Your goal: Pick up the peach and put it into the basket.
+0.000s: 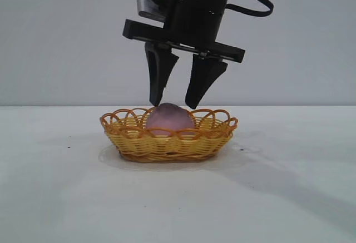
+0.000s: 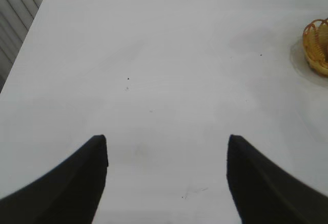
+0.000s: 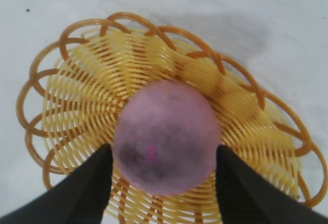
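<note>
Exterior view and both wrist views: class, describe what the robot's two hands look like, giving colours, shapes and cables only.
The right hand is matte black: a flat crossbar carrying two tapered, pointed fingers, a grey block on its wrist and black cables looping above. The left hand shows only two dark, smooth, curved fingers.

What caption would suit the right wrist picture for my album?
Pinkish-mauve rounded peach resting in the yellow woven wicker basket, between the right hand's parted black fingers.

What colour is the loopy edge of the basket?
Orange-brown, on the yellow basket; clearest in the right wrist view.
</note>
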Motion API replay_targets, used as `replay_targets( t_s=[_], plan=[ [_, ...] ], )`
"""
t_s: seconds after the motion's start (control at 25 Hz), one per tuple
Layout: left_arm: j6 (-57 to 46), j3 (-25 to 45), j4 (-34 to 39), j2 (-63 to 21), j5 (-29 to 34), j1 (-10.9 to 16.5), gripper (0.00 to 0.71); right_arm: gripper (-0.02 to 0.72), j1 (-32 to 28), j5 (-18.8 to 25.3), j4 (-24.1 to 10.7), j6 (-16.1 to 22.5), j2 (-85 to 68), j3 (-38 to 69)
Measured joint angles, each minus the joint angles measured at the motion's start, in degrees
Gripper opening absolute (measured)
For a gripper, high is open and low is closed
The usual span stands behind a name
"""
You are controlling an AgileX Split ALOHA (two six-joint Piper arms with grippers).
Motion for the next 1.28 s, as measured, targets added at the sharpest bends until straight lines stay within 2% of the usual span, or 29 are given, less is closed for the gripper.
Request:
replay_targets(
  t_s=[0.2,0.32,0.52,0.76,1.04,1.28],
  plan=[
    [0.0,0.0,0.0,0.0,0.0,0.0,0.486,0.384,0.0,1.0,-4.6,0.2,-3.1,0.0],
    [0.0,0.0,0.0,0.0,0.0,0.0,0.486,0.384,-2.1,2.6,-5.8,0.4,-4.7,0.0],
    [0.0,0.0,0.0,0.0,0.0,0.0,0.486,0.384,-10.2,6.6,-6.6,0.4,-6.1,0.0],
    [0.0,0.0,0.0,0.0,0.0,0.0,0.486,0.384,-20.4,8.1,-9.5,0.4,-6.6,0.0],
    [0.0,0.0,0.0,0.0,0.0,0.0,0.486,0.384,-27.4,10.5,-9.7,0.4,-6.9,0.0],
    [0.0,0.0,0.0,0.0,0.0,0.0,0.486,0.384,-27.6,13.8,-7.7,0.5,-10.7,0.0]
  ],
)
